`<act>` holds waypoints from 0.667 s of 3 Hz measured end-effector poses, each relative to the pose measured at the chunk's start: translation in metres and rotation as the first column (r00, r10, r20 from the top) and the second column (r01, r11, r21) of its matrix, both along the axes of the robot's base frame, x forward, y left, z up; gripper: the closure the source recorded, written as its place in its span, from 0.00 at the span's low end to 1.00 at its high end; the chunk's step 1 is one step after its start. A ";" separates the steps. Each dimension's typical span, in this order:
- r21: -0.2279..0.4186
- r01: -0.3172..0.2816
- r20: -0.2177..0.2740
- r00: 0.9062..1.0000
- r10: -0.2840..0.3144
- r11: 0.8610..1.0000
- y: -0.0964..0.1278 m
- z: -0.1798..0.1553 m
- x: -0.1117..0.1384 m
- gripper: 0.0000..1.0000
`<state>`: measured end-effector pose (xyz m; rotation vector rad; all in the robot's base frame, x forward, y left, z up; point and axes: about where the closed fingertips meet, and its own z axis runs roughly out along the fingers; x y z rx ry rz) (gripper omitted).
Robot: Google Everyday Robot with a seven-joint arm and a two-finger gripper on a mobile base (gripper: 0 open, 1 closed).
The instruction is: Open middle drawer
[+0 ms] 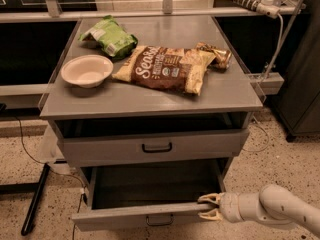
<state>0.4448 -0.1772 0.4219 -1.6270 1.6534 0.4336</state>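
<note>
The middle drawer (125,215) is the lower of the two grey drawers in view. It is pulled well out, its dark inside is exposed, and a small black bar handle (160,220) sits at the centre of its front. My gripper (210,207) reaches in from the lower right. Its two pale fingers (209,199) straddle the top edge of the drawer's front panel at its right end, closed on that edge. The drawer above (156,147), with its own black handle, is shut.
On the grey cabinet top (235,96) lie a white bowl (87,70), a green bag (110,36), a brown chip bag (167,68) and a small snack packet (220,56). A black pole (35,199) lies on the speckled floor at the left. A dark cabinet (302,84) stands at the right.
</note>
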 end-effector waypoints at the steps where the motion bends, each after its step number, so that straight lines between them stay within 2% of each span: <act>1: 0.005 0.001 -0.004 1.000 -0.001 1.000 -0.001 -0.001 -0.011 1.00; 2: 0.005 0.001 -0.004 1.000 -0.001 1.000 -0.001 0.003 -0.011 1.00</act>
